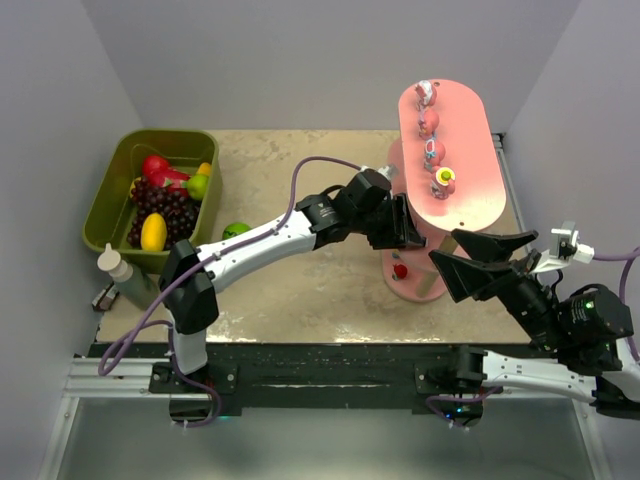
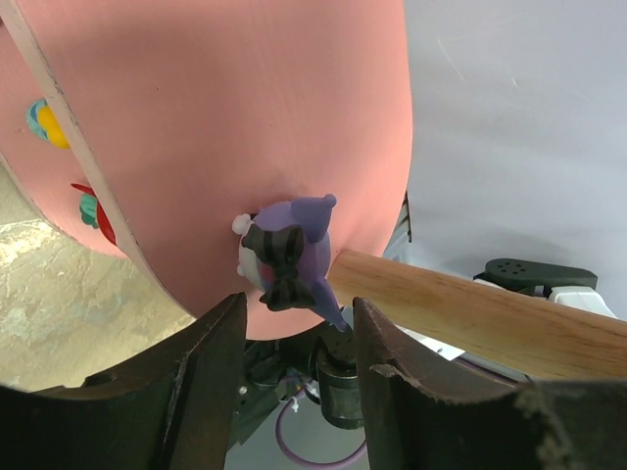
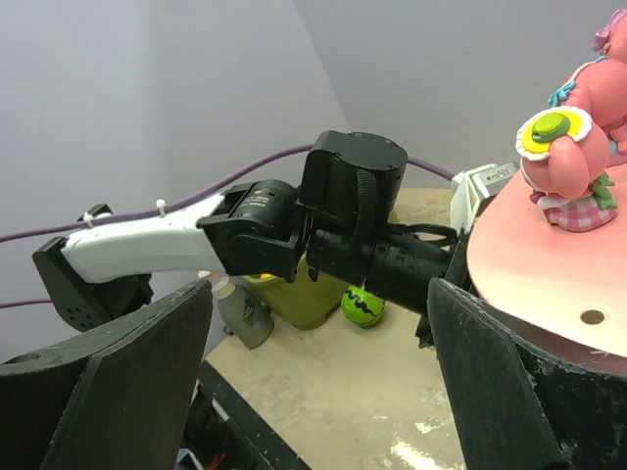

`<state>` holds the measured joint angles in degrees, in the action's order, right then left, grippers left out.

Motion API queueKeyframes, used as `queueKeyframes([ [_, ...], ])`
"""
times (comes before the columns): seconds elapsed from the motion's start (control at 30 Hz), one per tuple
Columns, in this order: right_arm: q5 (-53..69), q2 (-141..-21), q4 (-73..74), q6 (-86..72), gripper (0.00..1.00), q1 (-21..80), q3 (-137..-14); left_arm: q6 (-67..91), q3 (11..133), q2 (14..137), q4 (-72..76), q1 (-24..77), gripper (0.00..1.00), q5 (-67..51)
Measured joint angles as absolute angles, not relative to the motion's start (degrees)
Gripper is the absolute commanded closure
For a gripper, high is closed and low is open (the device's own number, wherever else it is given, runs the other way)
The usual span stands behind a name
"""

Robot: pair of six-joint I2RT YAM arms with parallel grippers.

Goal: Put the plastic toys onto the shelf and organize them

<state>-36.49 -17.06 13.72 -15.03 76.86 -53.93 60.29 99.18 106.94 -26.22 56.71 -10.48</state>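
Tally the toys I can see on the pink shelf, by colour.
Pink toys: 4
Purple toy: 1
Red toy: 1
Yellow toy, partly hidden: 1
Total in view: 7

The top external camera looks steeply down from behind the robot onto the whole tabletop. The left wrist camera sits very close to the shelf. The right wrist camera faces across at the left arm. All three views share the shelf.
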Motion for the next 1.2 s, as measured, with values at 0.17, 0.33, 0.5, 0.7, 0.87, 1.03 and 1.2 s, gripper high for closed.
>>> queueKeyframes([
  [0.17, -36.49, -17.06, 13.72, -14.94, 0.06, 76.86, -53.93, 60.29, 99.18, 106.96, -26.22, 56.71, 0.48, -10.37],
  [0.33, -36.49, -17.08, 13.72, -14.94, 0.06, 76.86, -53.93, 60.18, 99.18, 106.91, -26.22, 56.71, 0.48, -9.8],
  [0.5, -36.49, -17.12, 13.72, -14.92, 0.06, 76.86, -53.93, 59.18, 98.15, 105.27, -26.0, 56.71, 0.43, -8.69],
  [0.7, -36.53, -17.23, 13.87, -14.7, 0.06, 76.86, -54.08, 57.93, 92.01, 97.97, -24.21, 56.71, 0.38, -6.81],
  [0.87, -36.67, -17.65, 14.37, -14.28, 0.06, 76.86, -55.02, 57.39, 81.01, 88.01, -20.18, 56.53, 0.38, -3.29],
  [1.03, -36.34, -19.07, 15.09, -12.99, 0.05, 76.84, -57.47, 57.25, 66.76, 77.73, -17.32, 54.04, 0.35, 2.31],
  [1.2, -35.83, -24.08, 15.57, -10.9, 0.05, 76.82, -62.89, 55.64, 60.8, 75.09, -16.03, 50.48, 0.29, 10.81],
])
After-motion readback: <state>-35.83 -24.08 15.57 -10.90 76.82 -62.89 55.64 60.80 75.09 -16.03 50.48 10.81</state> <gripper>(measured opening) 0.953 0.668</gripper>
